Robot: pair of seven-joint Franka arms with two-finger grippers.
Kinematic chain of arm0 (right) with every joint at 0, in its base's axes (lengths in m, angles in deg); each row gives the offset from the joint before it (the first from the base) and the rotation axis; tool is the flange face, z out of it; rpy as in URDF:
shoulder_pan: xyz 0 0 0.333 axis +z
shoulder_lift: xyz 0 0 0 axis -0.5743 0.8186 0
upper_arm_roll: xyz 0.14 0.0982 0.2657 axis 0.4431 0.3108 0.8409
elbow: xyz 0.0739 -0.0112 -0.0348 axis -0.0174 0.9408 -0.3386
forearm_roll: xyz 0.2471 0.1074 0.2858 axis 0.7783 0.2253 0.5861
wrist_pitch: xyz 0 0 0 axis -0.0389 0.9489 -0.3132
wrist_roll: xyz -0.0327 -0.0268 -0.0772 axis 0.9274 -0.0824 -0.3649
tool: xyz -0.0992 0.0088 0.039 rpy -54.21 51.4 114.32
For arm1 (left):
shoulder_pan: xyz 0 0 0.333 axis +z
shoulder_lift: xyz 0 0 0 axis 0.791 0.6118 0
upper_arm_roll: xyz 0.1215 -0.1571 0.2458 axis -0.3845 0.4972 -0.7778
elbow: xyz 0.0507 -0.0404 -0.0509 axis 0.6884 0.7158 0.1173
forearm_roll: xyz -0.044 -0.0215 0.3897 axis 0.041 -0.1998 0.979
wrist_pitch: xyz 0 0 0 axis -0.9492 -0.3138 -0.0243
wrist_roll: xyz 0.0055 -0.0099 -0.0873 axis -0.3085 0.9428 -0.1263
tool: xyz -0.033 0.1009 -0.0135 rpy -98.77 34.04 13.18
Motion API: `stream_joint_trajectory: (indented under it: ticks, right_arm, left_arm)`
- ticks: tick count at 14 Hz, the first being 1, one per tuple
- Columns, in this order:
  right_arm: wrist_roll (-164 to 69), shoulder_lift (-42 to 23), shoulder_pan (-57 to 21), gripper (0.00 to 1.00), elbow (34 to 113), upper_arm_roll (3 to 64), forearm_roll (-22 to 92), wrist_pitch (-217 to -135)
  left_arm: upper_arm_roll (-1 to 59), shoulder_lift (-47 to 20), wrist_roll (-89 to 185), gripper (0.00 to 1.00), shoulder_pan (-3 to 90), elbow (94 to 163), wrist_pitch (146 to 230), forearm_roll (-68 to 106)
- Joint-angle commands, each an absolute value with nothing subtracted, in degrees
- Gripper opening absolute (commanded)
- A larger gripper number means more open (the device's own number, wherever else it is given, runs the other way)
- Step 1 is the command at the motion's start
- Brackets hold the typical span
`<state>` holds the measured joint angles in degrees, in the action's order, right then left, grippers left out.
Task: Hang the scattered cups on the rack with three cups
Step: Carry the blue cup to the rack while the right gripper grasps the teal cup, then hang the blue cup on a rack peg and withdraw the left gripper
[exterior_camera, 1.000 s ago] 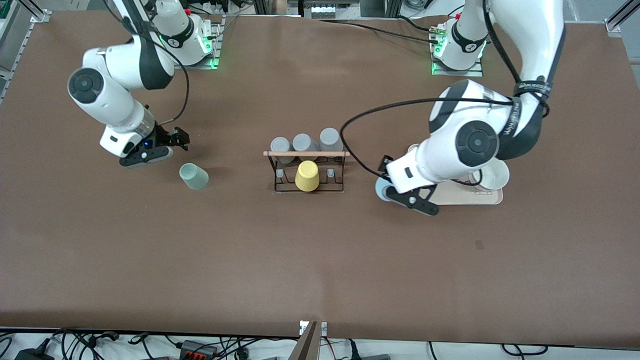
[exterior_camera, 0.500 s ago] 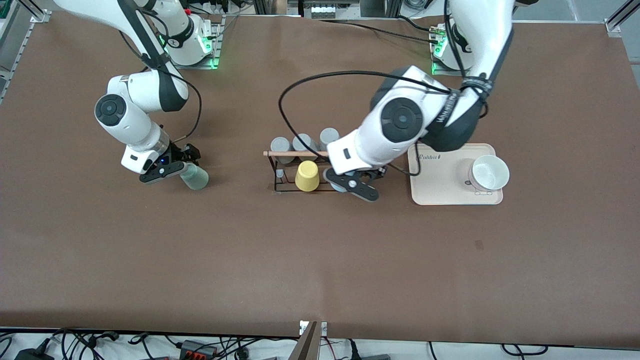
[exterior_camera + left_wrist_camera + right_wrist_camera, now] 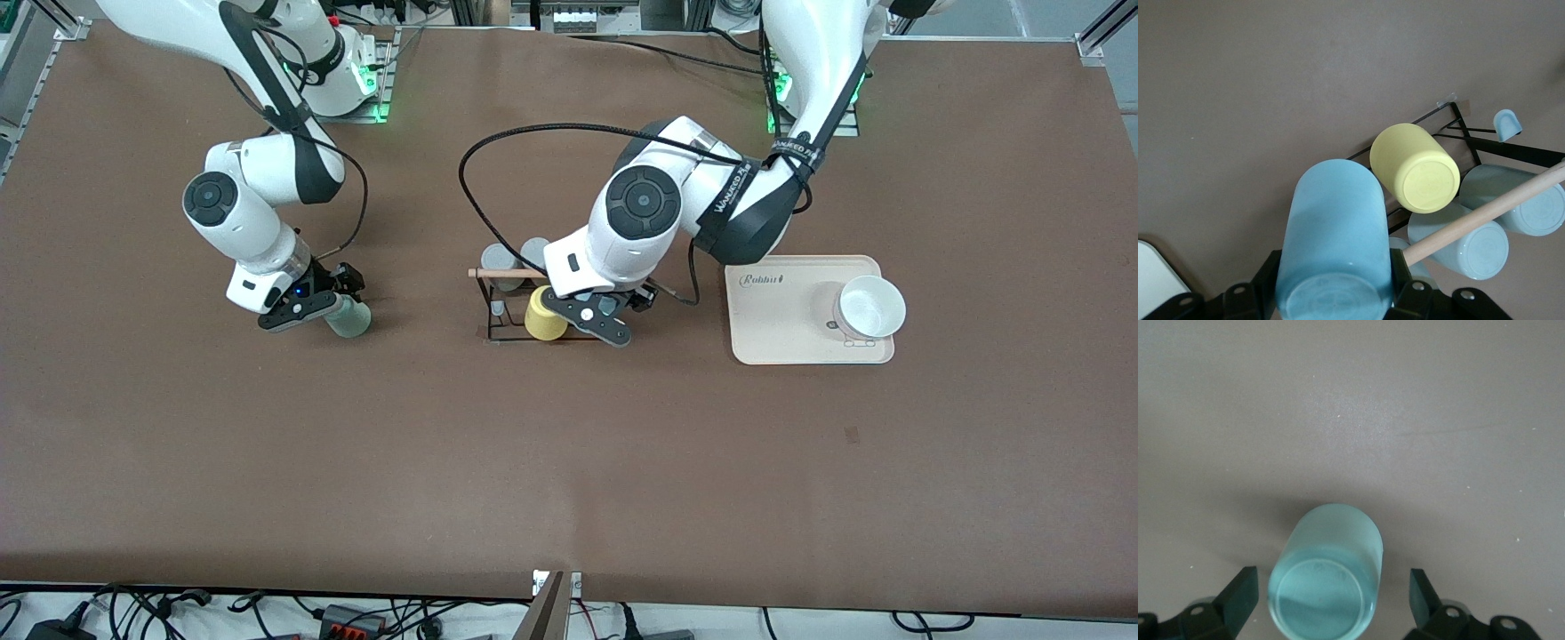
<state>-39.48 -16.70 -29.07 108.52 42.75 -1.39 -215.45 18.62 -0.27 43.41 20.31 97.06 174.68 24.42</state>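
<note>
The black wire rack [image 3: 494,331] with its wooden rod [image 3: 492,273] stands mid-table, carrying a yellow cup [image 3: 543,314] and grey cups [image 3: 498,261]. My left gripper [image 3: 597,322] hangs over the rack's end toward the left arm, beside the yellow cup. In the left wrist view the left gripper [image 3: 1335,295] is shut on the light blue cup [image 3: 1335,233], close to the yellow cup [image 3: 1415,170] and the rod [image 3: 1485,217]. The sage green cup [image 3: 349,318] rests on the table toward the right arm's end. My right gripper [image 3: 1331,600] is open, its fingers [image 3: 1239,595] apart from the green cup [image 3: 1328,570] on either side.
A beige tray [image 3: 782,324] with a white bowl [image 3: 873,305] on it lies toward the left arm's end of the table, beside the rack. A free peg with a pale cap [image 3: 1506,124] sticks out at the rack's end.
My left arm carried the blue cup from the tray's edge to over the rack beside the yellow cup. My right gripper came down to the green cup and now straddles it.
</note>
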Motion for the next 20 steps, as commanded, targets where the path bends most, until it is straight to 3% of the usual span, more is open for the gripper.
stream_joint_trajectory:
  ticks: [1,9,10,13,15,17,18,19,20]
  right_arm:
    - [-38.8,-15.5,-28.9,1.0,108.2,42.6,-2.1,-217.2]
    - [-38.8,-15.3,-28.9,1.0,108.2,42.6,-2.1,-217.2]
    - [-38.8,-15.3,-28.9,0.92,108.2,42.6,-2.1,-217.2]
    - [-39.0,-15.4,-28.9,0.43,108.2,42.6,-2.1,-216.9]
    - [-39.2,-15.7,-28.9,0.26,108.1,42.6,-2.1,-216.8]
    - [-39.0,-15.9,-28.9,0.24,108.1,42.6,-2.1,-216.8]
    - [-39.0,-16.0,-28.9,0.24,108.1,42.6,-2.1,-216.8]
    - [-39.1,-16.2,-28.9,0.24,108.1,42.6,-2.1,-216.8]
    - [-39.1,-16.3,-28.9,0.24,108.0,42.6,-2.1,-216.8]
  left_arm:
    - [17.9,1.3,42.8,0.35,19.1,94.6,174.2,25.8]
    - [18.0,3.9,42.7,0.35,17.1,94.9,174.9,29.2]
    - [17.9,4.3,42.7,0.35,16.5,94.9,175.1,29.6]
    - [17.9,5.3,42.7,0.36,16.4,95.0,176.7,31.5]
    - [17.9,5.9,42.6,0.37,16.3,95.0,176.8,31.5]
    - [17.9,6.1,42.7,0.41,16.4,95.1,176.8,31.5]
    - [17.9,6.4,42.7,0.51,16.4,95.0,176.8,31.5]
    - [17.9,6.4,42.6,0.71,16.4,95.0,176.8,31.5]
    - [17.9,6.3,42.7,1.0,16.5,94.9,176.8,31.5]
